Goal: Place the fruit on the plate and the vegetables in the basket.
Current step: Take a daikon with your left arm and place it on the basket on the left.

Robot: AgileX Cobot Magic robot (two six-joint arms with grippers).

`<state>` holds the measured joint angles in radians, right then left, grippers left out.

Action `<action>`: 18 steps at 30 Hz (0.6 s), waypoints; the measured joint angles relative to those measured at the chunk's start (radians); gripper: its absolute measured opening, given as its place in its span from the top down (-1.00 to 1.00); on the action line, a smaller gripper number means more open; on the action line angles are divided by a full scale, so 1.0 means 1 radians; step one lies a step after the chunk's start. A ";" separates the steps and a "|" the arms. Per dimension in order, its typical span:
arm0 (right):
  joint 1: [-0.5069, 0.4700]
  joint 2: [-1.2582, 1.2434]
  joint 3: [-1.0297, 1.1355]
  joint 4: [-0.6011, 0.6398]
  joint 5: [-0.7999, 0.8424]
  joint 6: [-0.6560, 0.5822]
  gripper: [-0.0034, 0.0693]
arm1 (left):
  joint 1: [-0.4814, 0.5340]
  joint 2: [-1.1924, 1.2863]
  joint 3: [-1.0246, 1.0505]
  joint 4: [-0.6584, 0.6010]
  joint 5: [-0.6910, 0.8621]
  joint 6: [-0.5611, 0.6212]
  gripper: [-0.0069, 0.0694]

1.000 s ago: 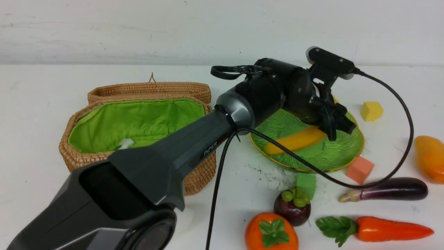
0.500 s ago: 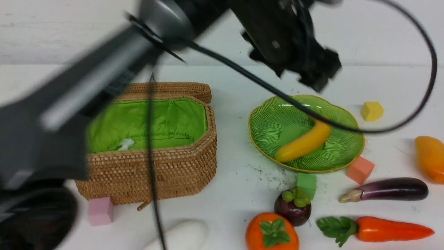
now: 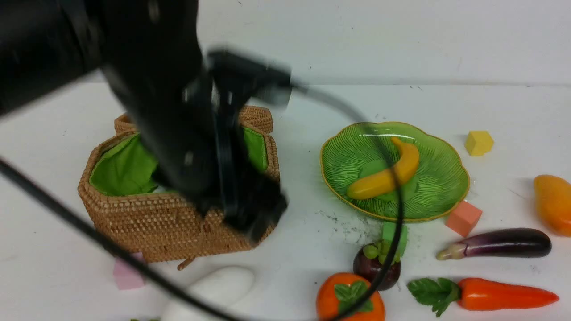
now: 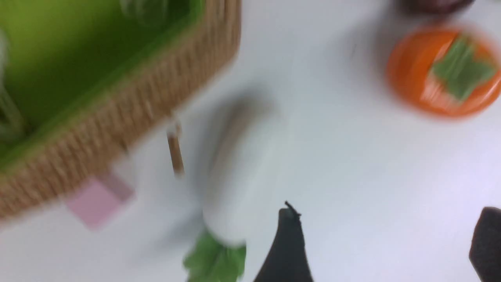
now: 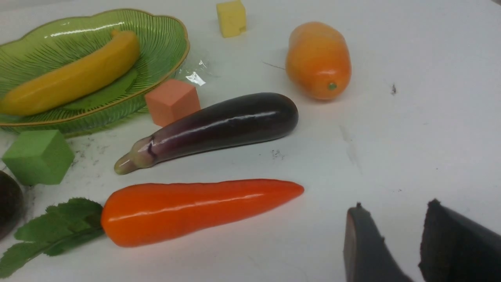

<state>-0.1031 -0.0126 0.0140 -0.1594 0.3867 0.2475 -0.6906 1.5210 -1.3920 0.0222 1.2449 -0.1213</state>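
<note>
- Front view, twelve pointing away from the robot. The left arm (image 3: 147,89) is a dark blur across the basket (image 3: 169,223). The left gripper (image 3: 254,214) hangs over the basket's near right corner. Its jaws are unreadable here.
- The banana (image 3: 383,178) lies in the plate (image 3: 330,178), at the gripper's 2 o'clock and well apart.
- The radish (image 3: 214,290) lies on the table (image 3: 312,111) at 7 o'clock, in front of the basket and near a pink cube (image 3: 127,276).
- The persimmon (image 3: 350,303) sits between 4 and 5 o'clock. The mangosteen (image 3: 372,267) is just behind it, with a green cube (image 3: 392,232) beyond that.
- The eggplant (image 3: 499,243), carrot (image 3: 504,294) and mango (image 3: 553,203) lie far off, at 3 to 4 o'clock.
- Left wrist view, heavily blurred, twelve straight out ahead of the fingers. The left gripper (image 4: 387,219) is released and empty, fingers (image 4: 287,243) spread wide over bare table.
- The radish (image 4: 242,176) lies at about 10 o'clock, close by one fingertip. I cannot tell whether they touch.
- The persimmon (image 4: 444,72) sits near 12 to 1 o'clock, apart.
- Right wrist view, same convention. The right gripper (image 5: 395,207) holds nothing. Its fingers (image 5: 364,243) stand a narrow gap apart over bare table.
- The carrot (image 5: 195,209) lies at 9 to 10 o'clock, tip nearest the fingers but apart.
- The eggplant (image 5: 219,127) lies beyond the carrot, with the mango (image 5: 317,58) at 11 o'clock.
- The plate (image 5: 172,58) with the banana (image 5: 70,80) is farthest out, near 10 o'clock.
</note>
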 joint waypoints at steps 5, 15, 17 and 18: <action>0.000 0.000 0.000 0.000 0.000 0.000 0.24 | 0.000 -0.001 0.168 0.000 -0.130 -0.009 -0.66; 0.000 0.000 0.000 0.000 0.000 0.000 0.24 | 0.000 0.108 0.185 0.048 -0.178 0.030 -0.66; 0.000 0.000 0.000 0.000 0.000 0.000 0.24 | 0.000 0.130 0.185 0.051 -0.195 0.061 -0.66; 0.000 0.000 0.000 0.000 0.000 0.000 0.24 | 0.000 0.142 0.186 0.052 -0.217 0.072 -0.66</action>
<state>-0.1031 -0.0126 0.0140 -0.1594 0.3867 0.2475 -0.6906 1.6634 -1.2059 0.0737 1.0279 -0.0488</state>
